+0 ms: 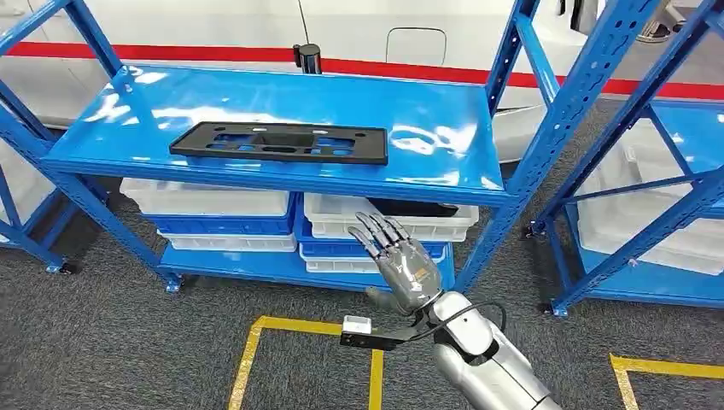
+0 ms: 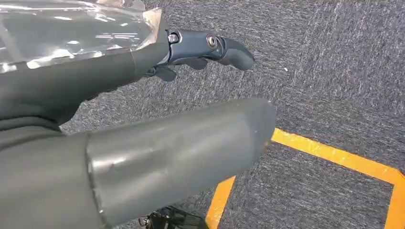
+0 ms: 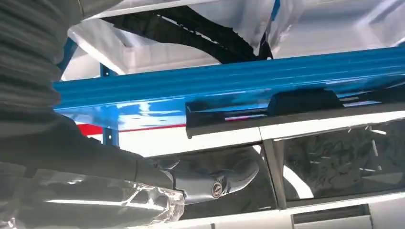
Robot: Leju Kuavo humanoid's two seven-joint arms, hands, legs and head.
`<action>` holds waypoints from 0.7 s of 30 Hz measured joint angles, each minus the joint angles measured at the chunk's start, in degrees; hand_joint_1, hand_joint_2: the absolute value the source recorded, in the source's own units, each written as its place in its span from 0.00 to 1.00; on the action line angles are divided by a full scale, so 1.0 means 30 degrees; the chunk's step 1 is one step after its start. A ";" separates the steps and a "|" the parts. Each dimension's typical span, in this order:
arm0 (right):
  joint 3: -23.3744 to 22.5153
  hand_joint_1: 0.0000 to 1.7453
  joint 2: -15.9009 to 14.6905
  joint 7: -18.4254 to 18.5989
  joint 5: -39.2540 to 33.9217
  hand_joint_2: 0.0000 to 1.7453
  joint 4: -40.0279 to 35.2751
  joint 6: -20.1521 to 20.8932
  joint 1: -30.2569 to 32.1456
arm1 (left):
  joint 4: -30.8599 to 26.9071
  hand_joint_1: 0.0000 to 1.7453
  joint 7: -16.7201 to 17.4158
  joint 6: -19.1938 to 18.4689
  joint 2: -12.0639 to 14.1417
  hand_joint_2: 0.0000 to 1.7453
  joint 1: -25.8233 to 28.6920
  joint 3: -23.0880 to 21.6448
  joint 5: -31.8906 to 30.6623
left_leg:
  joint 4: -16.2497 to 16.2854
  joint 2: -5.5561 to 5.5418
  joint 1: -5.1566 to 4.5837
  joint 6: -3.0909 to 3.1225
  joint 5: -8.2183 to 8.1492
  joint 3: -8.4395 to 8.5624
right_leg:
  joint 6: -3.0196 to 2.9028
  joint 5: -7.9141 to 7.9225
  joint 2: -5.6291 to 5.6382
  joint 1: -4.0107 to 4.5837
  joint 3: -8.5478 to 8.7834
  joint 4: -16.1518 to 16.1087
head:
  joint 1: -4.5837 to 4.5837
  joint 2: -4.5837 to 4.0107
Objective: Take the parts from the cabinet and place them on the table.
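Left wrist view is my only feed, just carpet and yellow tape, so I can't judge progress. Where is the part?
Observer: A flat black part lies on the blue shelf of the cabinet, untouched.
Operator: Where is the right hand?
Observer: The right hand is raised in front of the shelf's front edge, below the part, holding nothing, fingers apart.
Operator: Anything under that shelf?
Observer: White bins sit on the lower level; one holds something dark.
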 joint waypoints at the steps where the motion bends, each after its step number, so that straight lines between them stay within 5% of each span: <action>1: -0.0052 0.00 0.0015 0.0000 0.0037 1.00 0.0000 0.0000 0.0015 | 0.0000 0.00 0.0007 0.0022 0.0000 0.00 -0.0007 0.0000 0.0000 | -0.0085 -0.0020 0.0038 0.0087 -0.0013 -0.0126 | 0.0175 0.0125 -0.0001 0.0040 0.0050 0.0301 | 0.0015 0.0000; 4: -0.0256 0.00 0.0102 -0.0007 0.0153 1.00 0.0000 0.0000 -0.0010 | 0.0000 0.00 0.0007 0.0015 -0.0029 0.00 -0.0016 0.0000 0.0007 | -0.0244 0.0019 0.0208 0.0443 0.0002 0.0329 | 0.0089 -0.0431 -0.0003 0.0059 -0.0718 0.1489 | 0.0059 0.0000; 8: -0.0408 0.00 0.0168 -0.0072 0.0247 1.00 0.0021 0.0007 0.0055 | 0.0000 0.00 -0.0008 0.0022 -0.0029 0.00 0.0020 0.0000 0.0007 | -0.0221 0.0014 0.0217 0.0450 -0.0062 0.0319 | -0.0081 -0.2076 0.0001 0.0012 -0.3730 0.6636 | 0.0146 0.0000; 9: -0.0445 0.00 0.0168 -0.0073 0.0277 1.00 0.0058 0.0007 0.0070 | 0.0007 0.00 -0.0008 0.0022 -0.0036 0.00 0.0050 0.0000 0.0007 | -0.0212 -0.0013 0.0235 0.0378 -0.0150 0.0416 | 0.0126 -0.1810 -0.0004 -0.0002 -0.3962 0.6561 | 0.0138 0.0000; 10: -0.0467 0.00 0.0168 -0.0073 0.0284 1.00 0.0058 0.0007 0.0070 | 0.0007 0.00 -0.0008 0.0022 -0.0044 0.00 0.0067 0.0000 0.0007 | -0.0205 -0.0032 0.0282 0.0289 -0.0252 0.0543 | 0.0332 -0.1211 -0.0017 -0.0025 -0.3605 0.5511 | 0.0153 0.0000; 12: -0.0562 0.00 0.0182 -0.0117 0.0335 1.00 0.0058 0.0000 0.0070 | 0.0007 0.00 -0.0001 0.0022 -0.0058 0.00 0.0068 0.0000 -0.0022 | -0.0175 -0.0055 0.0408 0.0028 -0.0568 0.0959 | 0.0800 0.0758 -0.0114 -0.0126 -0.2014 0.1712 | 0.0168 0.0000; 13: -0.0598 0.00 0.0182 -0.0124 0.0364 1.00 0.0102 -0.0022 0.0082 | 0.0007 0.00 0.0014 0.0022 -0.0051 0.00 0.0075 0.0000 -0.0073 | -0.0171 -0.0040 0.0392 -0.0140 -0.0749 0.0963 | 0.0741 0.1007 -0.0205 -0.0095 -0.1657 0.0749 | 0.0190 0.0000; 14: -0.0605 0.00 0.0189 -0.0124 0.0379 1.00 0.0131 -0.0044 0.0061 | 0.0007 0.00 0.0021 0.0036 -0.0036 0.00 0.0031 0.0000 -0.0124 | -0.0144 -0.0033 0.0362 -0.0264 -0.0816 0.1016 | 0.0157 0.0290 -0.0232 0.0102 -0.1758 0.0587 | 0.0182 -0.0007; 15: -0.0634 0.00 0.0211 -0.0146 0.0408 1.00 0.0131 -0.0073 0.0096 | 0.0007 0.00 0.0029 0.0036 -0.0044 0.00 0.0021 0.0000 -0.0153 | -0.0174 0.0000 0.0354 -0.0420 -0.0948 0.0898 | -0.0101 0.0522 -0.0228 0.0227 -0.1521 0.0649 | 0.0160 0.0000; 17: -0.0729 0.00 0.0226 -0.0190 0.0430 1.00 0.0153 -0.0102 0.0173 | 0.0015 0.00 0.0051 0.0058 -0.0044 0.00 0.0048 0.0007 -0.0168 | -0.0001 0.0040 0.0437 -0.0622 -0.0952 0.1152 | -0.0589 0.0419 -0.0121 0.0179 -0.1494 0.0626 | 0.0102 0.0000; 18: -0.0750 0.00 0.0321 -0.0204 0.0488 1.00 0.0146 -0.0123 0.0205 | 0.0007 0.00 0.0065 0.0058 -0.0007 0.00 0.0010 0.0007 -0.0168 | 0.0470 0.0077 0.0532 -0.0710 -0.0968 0.0832 | -0.0778 0.0362 -0.0026 0.0009 -0.1108 0.0560 | 0.0058 0.0000; 19: -0.0817 0.00 0.0328 -0.0211 0.0488 1.00 0.0153 -0.0131 0.0190 | 0.0007 0.00 0.0058 0.0058 -0.0029 0.00 -0.0032 0.0007 -0.0168 | 0.1393 0.0045 0.0581 -0.0785 -0.0834 0.0462 | -0.0948 0.0251 -0.0061 0.0020 -0.0885 0.0527 | 0.0095 0.0000; 21: -0.0838 0.00 0.0481 -0.0211 0.0576 1.00 0.0153 -0.0182 0.0174 | 0.0015 0.00 0.0058 0.0058 -0.0051 0.00 -0.0075 0.0007 -0.0175 | 0.4356 0.0026 0.0655 -0.1000 -0.1269 -0.1599 | -0.1179 -0.0117 -0.0037 0.0072 -0.0565 0.0525 | -0.0029 0.0000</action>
